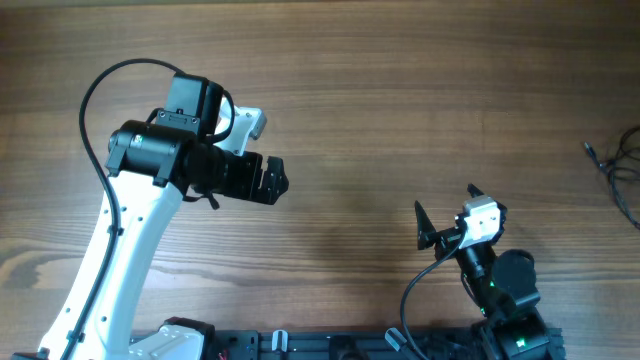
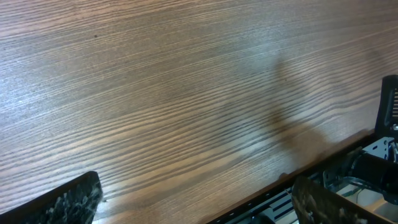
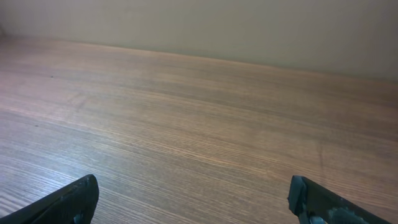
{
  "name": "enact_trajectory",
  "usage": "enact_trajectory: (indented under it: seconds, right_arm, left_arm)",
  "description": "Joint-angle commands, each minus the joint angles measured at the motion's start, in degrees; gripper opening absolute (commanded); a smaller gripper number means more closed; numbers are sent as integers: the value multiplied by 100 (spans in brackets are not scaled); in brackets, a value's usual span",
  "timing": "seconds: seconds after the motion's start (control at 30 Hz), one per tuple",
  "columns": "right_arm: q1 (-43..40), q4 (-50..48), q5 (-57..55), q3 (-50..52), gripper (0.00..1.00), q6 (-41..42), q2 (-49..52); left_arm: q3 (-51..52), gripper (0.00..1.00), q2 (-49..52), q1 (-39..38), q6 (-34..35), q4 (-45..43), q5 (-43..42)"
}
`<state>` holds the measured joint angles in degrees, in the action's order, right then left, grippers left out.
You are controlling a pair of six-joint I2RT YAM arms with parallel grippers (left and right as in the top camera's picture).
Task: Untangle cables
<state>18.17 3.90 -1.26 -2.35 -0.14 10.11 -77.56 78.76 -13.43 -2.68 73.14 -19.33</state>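
Thin black cables (image 1: 621,170) lie at the far right edge of the wooden table in the overhead view, with a small plug end pointing left; part runs out of frame. My left gripper (image 1: 275,179) is open and empty over the table's left middle, far from the cables. Its fingers (image 2: 193,202) show bare wood and part of the black rail between them. My right gripper (image 1: 445,214) is open and empty near the front right, well left of the cables. Its fingers (image 3: 193,199) also frame bare wood. Neither wrist view shows the cables.
The wooden table (image 1: 380,80) fills the overhead view. A black rail (image 1: 330,345) with the arm bases runs along the front edge, and shows in the left wrist view (image 2: 348,180). A pale wall (image 3: 217,25) stands behind the table's far edge.
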Motion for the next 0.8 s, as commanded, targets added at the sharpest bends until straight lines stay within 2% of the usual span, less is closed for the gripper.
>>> enact_trajectory:
  seconds: [0.0,0.33,0.47,0.53,0.77]
  right_arm:
    - [-24,-2,133,13,100,103,-57]
    - [-87,-4,133,13,100,107,-114]
    - [-632,0,133,13,100,101,-422]
    - [-990,2,133,13,100,98,-992]
    - [-1290,28,133,0,100,101,-992]
  left_arm:
    - [0,100,11,4,-50,-26,-9]
    - [0,100,11,4,-48,-140,-9]
    - [0,100,11,4,-46,-184,-9]
    - [0,100,11,4,20,-264,-9]
    - [2,100,11,4,22,-774,-13]
